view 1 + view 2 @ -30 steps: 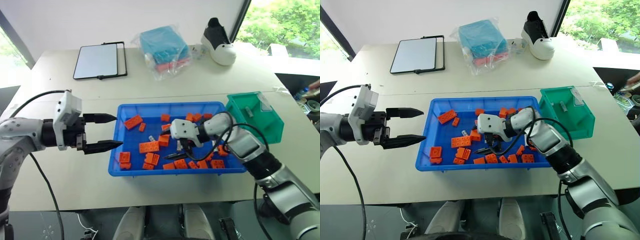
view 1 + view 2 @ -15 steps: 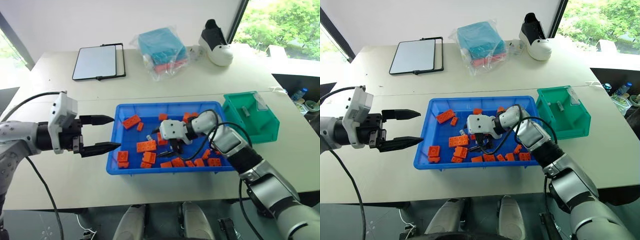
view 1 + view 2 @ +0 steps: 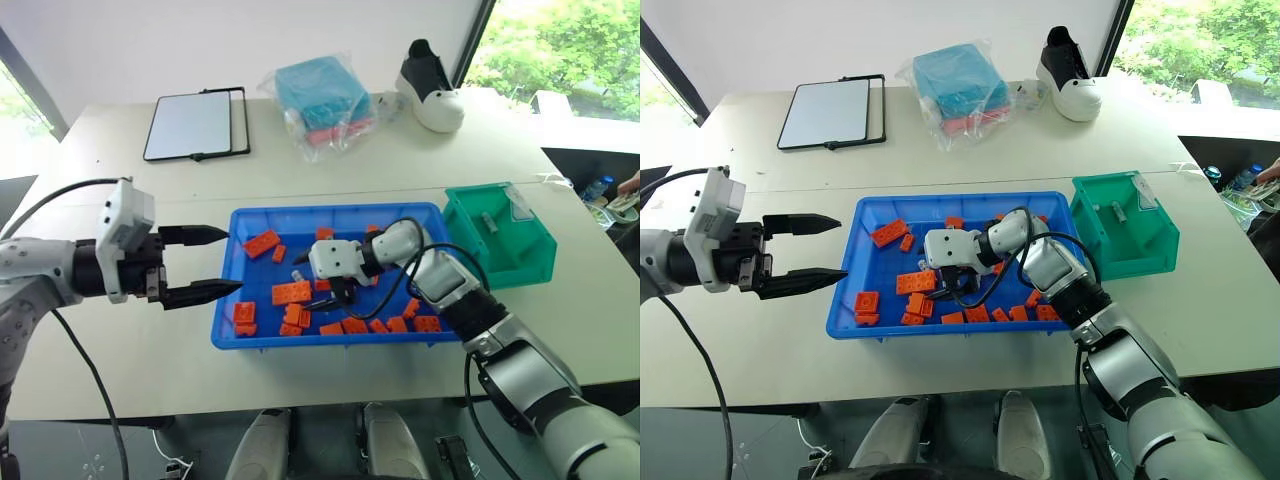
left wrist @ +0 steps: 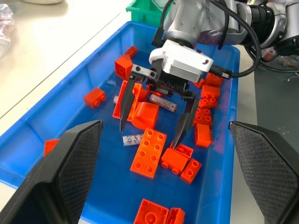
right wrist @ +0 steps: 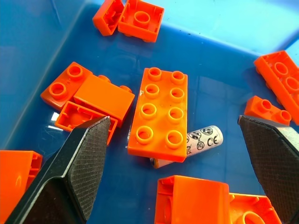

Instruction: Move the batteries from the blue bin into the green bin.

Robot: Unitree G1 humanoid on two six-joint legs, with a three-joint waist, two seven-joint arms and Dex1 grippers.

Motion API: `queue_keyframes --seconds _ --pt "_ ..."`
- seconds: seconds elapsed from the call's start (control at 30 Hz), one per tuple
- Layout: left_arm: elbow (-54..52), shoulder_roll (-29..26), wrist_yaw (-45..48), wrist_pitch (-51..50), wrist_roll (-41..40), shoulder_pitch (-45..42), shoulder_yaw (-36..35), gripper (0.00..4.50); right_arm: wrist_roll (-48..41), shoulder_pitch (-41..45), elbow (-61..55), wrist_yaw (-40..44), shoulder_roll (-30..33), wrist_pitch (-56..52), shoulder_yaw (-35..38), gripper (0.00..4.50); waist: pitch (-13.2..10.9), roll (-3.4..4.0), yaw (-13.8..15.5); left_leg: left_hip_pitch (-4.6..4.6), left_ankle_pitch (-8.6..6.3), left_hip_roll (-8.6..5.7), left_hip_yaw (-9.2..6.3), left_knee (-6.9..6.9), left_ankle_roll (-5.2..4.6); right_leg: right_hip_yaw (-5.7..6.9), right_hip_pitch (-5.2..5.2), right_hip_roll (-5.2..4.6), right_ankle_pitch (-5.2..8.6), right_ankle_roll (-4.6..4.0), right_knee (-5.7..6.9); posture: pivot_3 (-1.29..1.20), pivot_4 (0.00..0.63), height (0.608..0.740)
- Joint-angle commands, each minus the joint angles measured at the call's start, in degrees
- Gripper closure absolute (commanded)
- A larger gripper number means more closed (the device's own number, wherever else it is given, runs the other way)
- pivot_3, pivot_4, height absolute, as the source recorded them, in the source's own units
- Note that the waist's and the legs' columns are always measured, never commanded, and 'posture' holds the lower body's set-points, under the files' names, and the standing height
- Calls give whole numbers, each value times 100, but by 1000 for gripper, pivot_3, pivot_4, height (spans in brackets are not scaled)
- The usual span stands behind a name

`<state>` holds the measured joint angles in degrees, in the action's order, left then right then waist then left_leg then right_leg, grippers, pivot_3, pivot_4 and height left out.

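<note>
From my seat, my left gripper point(image 3: 215, 264) hovers spread and empty just outside the left wall of the blue bin point(image 3: 250, 340), tips aimed toward the bin. Past those tips, inside the bin, lie scattered orange bricks point(image 3: 293, 293). Further right my right gripper point(image 4: 154, 117) hangs over the bin's middle, fingers spread wide, nothing between them. Below its fingertips I see one battery point(image 5: 202, 141) lying flat on the blue floor, half tucked under a large eight-stud brick point(image 5: 160, 113). A second battery point(image 4: 163, 101) lies between the two spread fingers, close under the gripper's body. Well beyond that gripper, touching the blue bin's right end, sits the green bin point(image 3: 500, 237), with a small silver cylinder point(image 3: 487, 222) already inside.
</note>
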<state>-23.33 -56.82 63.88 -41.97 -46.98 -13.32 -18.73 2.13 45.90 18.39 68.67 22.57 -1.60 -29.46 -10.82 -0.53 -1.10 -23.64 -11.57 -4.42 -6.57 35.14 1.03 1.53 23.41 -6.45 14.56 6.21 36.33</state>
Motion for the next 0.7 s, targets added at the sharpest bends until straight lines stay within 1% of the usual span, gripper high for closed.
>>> queue_keyframes --seconds 0.03,0.1,0.17,0.2,0.5,0.57,0.7 --pt "4 -14 -23 35 -59 -124 -2 0 108 -87 51 20 -31 53 -3 892 0 0 -2 3 0 1 1 -1 0 -1 -2 0 0 0 0 0 150 731" --pt "14 5 -34 39 -52 -160 28 0 101 -116 -10 59 -12 29 25 1770 0 0 1 5 0 1 2 -2 0 -2 -3 1 0 0 0 0 150 731" --pt "41 20 -35 58 -42 -195 53 0 99 -136 -106 97 -4 -38 60 2861 0 1 -1 5 0 1 5 -2 0 -5 -2 1 0 0 0 0 150 731" --pt "62 28 -33 73 -35 -216 70 0 82 -140 -170 116 -5 -99 81 3278 0 1 0 6 0 1 5 -2 0 -6 -3 1 0 0 0 0 150 731" --pt "163 106 -64 137 32 -370 210 0 -148 -111 -650 139 -126 -659 259 3278 0 1 1 6 0 2 5 -2 0 -7 -2 1 -1 -1 0 0 150 731" --pt "175 114 -59 151 47 -384 222 0 -251 -49 -675 20 -289 -911 333 3278 0 1 -1 6 0 3 6 -2 0 -7 -1 2 -1 -1 0 0 150 731" --pt "194 129 -65 172 63 -410 236 0 -192 293 -164 -531 -791 -1144 528 3278 0 1 -13 6 0 5 6 -4 0 -9 2 5 -2 -3 2 0 150 731"
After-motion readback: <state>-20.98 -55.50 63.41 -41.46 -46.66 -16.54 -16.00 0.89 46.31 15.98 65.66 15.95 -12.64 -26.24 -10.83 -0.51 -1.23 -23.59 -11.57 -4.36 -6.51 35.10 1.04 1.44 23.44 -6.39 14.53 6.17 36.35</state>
